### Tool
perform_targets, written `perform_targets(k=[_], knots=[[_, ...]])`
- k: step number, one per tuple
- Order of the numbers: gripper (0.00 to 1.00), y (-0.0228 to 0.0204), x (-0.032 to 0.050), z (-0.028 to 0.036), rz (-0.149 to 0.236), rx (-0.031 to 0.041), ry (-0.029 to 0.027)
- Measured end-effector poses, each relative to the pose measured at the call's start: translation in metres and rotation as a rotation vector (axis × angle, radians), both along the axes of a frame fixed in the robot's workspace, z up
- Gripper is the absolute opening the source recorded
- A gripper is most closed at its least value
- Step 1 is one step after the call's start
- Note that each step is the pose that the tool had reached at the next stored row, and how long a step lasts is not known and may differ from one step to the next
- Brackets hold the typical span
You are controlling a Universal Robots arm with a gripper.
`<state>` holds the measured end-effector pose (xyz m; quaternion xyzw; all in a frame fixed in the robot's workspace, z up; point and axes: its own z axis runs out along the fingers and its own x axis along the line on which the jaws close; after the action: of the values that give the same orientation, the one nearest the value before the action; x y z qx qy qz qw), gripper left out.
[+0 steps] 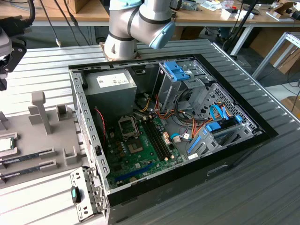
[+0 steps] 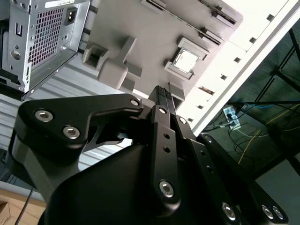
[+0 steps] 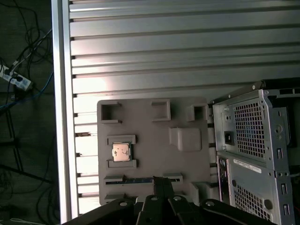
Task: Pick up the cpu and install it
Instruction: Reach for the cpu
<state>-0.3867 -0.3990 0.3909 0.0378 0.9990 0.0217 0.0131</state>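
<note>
Hovering over the grey tray [image 3: 150, 136], the gripper [image 3: 161, 179] is closed on nothing; the cpu [image 1: 5, 144] sits in its tray slot at the exterior view's far left, neither picked nor installed.

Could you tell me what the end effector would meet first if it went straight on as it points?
Probably the flat grey plastic holder tray, beside the silvery square cpu rather than on it; depth is unclear.
</note>
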Motion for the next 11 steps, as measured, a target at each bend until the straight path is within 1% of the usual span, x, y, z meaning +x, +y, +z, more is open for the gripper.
perform_targets(k=[11], knots=[[0.11, 0.0, -0.0068, -0.0023, 0.0, 0.0, 0.0001]])
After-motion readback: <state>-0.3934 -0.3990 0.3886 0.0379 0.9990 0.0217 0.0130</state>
